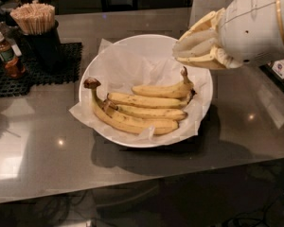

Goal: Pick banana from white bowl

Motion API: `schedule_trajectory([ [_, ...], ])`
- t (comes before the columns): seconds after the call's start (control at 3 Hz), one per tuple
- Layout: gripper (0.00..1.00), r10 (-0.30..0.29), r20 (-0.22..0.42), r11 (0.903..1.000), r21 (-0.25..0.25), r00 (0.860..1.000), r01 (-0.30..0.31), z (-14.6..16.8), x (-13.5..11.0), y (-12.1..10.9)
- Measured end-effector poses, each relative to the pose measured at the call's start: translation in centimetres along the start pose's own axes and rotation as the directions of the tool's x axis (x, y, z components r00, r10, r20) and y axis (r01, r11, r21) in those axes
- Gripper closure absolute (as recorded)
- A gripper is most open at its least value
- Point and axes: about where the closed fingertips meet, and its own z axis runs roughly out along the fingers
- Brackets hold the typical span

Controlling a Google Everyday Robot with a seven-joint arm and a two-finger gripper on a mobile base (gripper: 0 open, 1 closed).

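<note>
- The pincer [182, 48] hangs above the right rim of the white bowl [146, 36] and points to the left, with the round white arm behind it.
- Whether the pincer is apart or together, I cannot tell.
- The banana [144, 100] lies inside the bowl on crinkled paper [128, 67], between other bananas [132, 124], apart from the pincer.

Cream gripper [178, 51] over bowl [143, 36]; white domed wrist [251, 30], perhaps brass band [278, 13].

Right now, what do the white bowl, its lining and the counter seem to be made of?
White bowl: smooth rim, probably ceramic or plastic. Lining: crinkled white paper. Counter: glossy grey, reflecting lights; stone or laminate. The hand above the bowl's right rim looks cream plastic.
</note>
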Motion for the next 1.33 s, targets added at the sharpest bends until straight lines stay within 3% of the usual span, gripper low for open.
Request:
schedule_trajectory([
  [0.67,0.49,-0.003,-0.060,0.9980,-0.063,0.998,-0.001,0.2,0.9,0.6],
  [1.33,0.55,0.011,-0.084,0.9900,-0.139,0.996,-0.023,2.1,2.3,1.6],
])
